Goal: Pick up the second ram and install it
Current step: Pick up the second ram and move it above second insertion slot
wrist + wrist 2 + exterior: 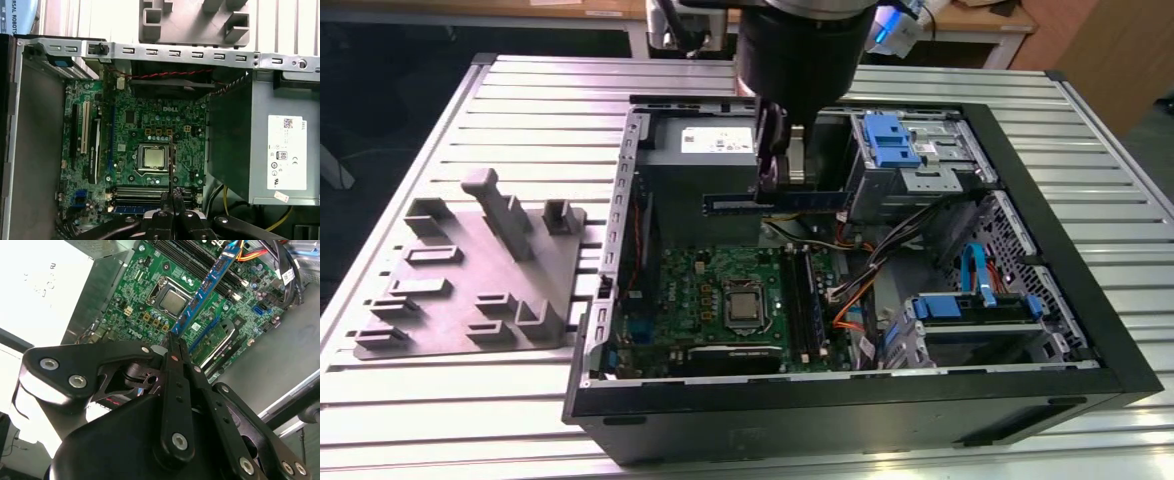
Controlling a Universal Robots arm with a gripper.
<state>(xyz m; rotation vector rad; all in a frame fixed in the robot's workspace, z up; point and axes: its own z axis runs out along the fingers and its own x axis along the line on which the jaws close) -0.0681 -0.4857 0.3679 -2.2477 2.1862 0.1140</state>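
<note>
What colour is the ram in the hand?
The ram is blue with dark chips; second wrist view shows it best.

Exterior view high, oblique; motherboard [150, 285] [150, 117] in both wrist views.

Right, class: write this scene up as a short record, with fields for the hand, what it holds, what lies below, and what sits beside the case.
hand: the hand is shut on the ram
ram: level, in the air over the open case, an end showing on either side of the hand, not in a slot
below: green motherboard
case: open, lying on the slatted table
beside: grey holder, on the exterior view's left
</note>
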